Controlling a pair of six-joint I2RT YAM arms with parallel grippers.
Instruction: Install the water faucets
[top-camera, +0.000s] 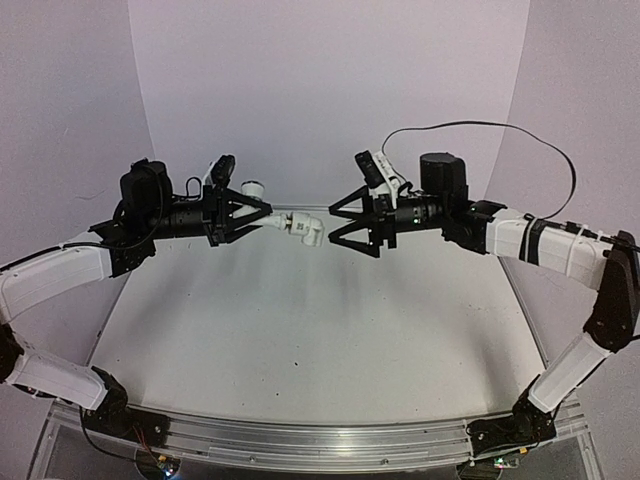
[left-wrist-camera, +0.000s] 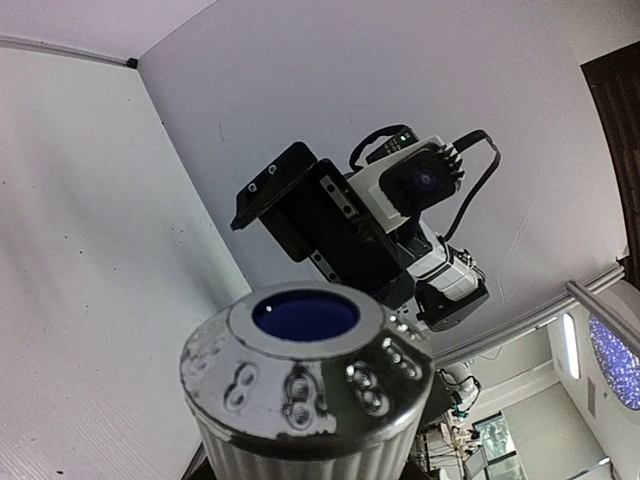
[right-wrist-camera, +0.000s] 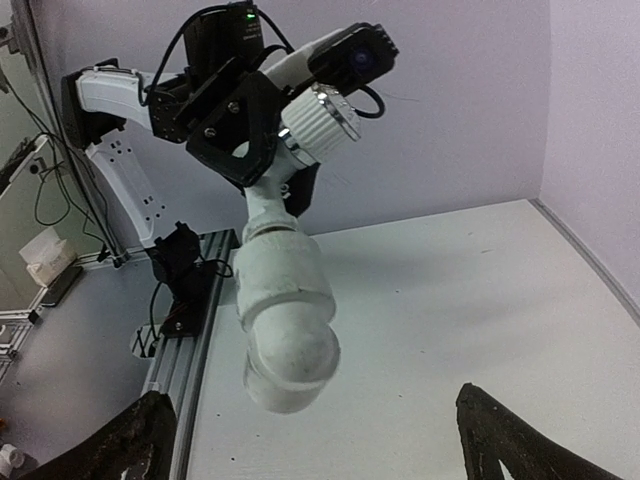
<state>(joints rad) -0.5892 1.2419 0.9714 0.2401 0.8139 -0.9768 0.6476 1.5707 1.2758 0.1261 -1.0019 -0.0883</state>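
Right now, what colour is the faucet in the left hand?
White faucet; clearest in right wrist view.

Faucet (left-wrist-camera: 300, 392) (blue-centred ribbed cap) looms near; right arm (left-wrist-camera: 340, 235) beyond

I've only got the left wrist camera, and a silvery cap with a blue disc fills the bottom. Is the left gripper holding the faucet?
Observer: Yes. The top camera shows the left gripper shut on the white faucet, held in the air above the table.
Operator: Does the right gripper have it too?
Observer: No. The right gripper is open, fingers spread wide, facing the faucet's rounded end without touching it.
Operator: One piece or two?
Observer: The right wrist camera shows one bent white body, a ribbed knob beside the left gripper.
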